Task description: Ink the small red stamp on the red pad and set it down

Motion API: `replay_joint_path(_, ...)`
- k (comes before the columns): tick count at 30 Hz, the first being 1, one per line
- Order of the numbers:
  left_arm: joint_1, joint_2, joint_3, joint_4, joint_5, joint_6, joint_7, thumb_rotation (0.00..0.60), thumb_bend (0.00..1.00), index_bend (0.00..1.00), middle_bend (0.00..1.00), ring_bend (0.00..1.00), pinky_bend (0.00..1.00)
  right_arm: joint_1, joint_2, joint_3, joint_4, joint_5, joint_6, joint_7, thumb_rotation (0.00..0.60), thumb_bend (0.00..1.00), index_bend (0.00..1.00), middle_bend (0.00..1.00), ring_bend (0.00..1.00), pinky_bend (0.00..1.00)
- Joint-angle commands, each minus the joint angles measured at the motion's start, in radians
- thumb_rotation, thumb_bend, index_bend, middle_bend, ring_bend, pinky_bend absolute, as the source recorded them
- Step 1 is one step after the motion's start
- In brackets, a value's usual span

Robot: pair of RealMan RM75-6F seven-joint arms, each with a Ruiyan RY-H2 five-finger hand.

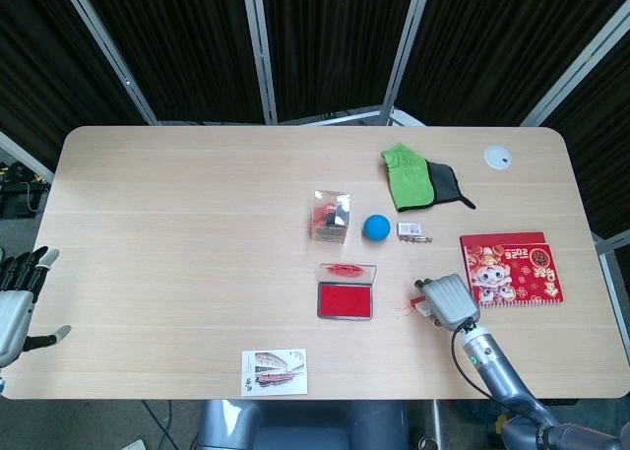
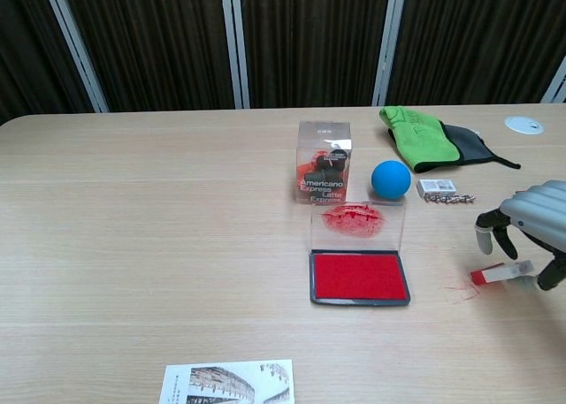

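Note:
The small red stamp [image 2: 500,273] lies on its side on the table, right of the ink pad, and shows in the head view as the stamp [image 1: 420,303]. Faint red marks stain the wood just left of it. My right hand [image 2: 528,229] hovers over the stamp's right end with its fingers [image 2: 483,237] lifted and apart. The thumb sits close to that end, and I cannot tell if it touches. In the head view the right hand [image 1: 449,300] covers most of the stamp. The red ink pad [image 2: 359,277] is open, lid up. My left hand [image 1: 16,304] hangs off the table's left edge, fingers apart, holding nothing.
Behind the pad stand a clear coffee box [image 2: 324,163] and a blue ball [image 2: 391,179]. Nearby are a small box with a chain [image 2: 440,190], a green and black cloth [image 2: 426,138], a red booklet [image 1: 511,268], a white disc [image 1: 498,157] and a photo card [image 2: 228,382].

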Motion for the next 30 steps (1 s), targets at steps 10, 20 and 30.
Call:
replay_joint_path(10, 0.001, 0.002, 0.002, -0.002, 0.006, 0.001, -0.004, 0.600, 0.00, 0.00, 0.00, 0.00, 0.00, 0.005, -0.011, 0.045, 0.003, 0.021, 0.013, -0.015, 0.600, 0.19, 0.43, 0.55, 0.76, 1.00)
replay_joint_path(20, 0.002, 0.008, 0.002, -0.004, 0.007, 0.001, -0.015, 0.600, 0.00, 0.00, 0.00, 0.00, 0.00, -0.012, 0.052, 0.052, -0.094, -0.001, 0.067, -0.021, 0.600, 0.19, 0.43, 0.55, 0.76, 1.00)
replay_joint_path(30, 0.029, 0.044, 0.027, -0.022, 0.090, 0.042, -0.073, 0.600, 0.00, 0.00, 0.00, 0.00, 0.00, -0.153, 0.284, 0.031, -0.387, -0.120, 0.357, 0.058, 0.600, 0.17, 0.34, 0.42, 0.62, 0.86)
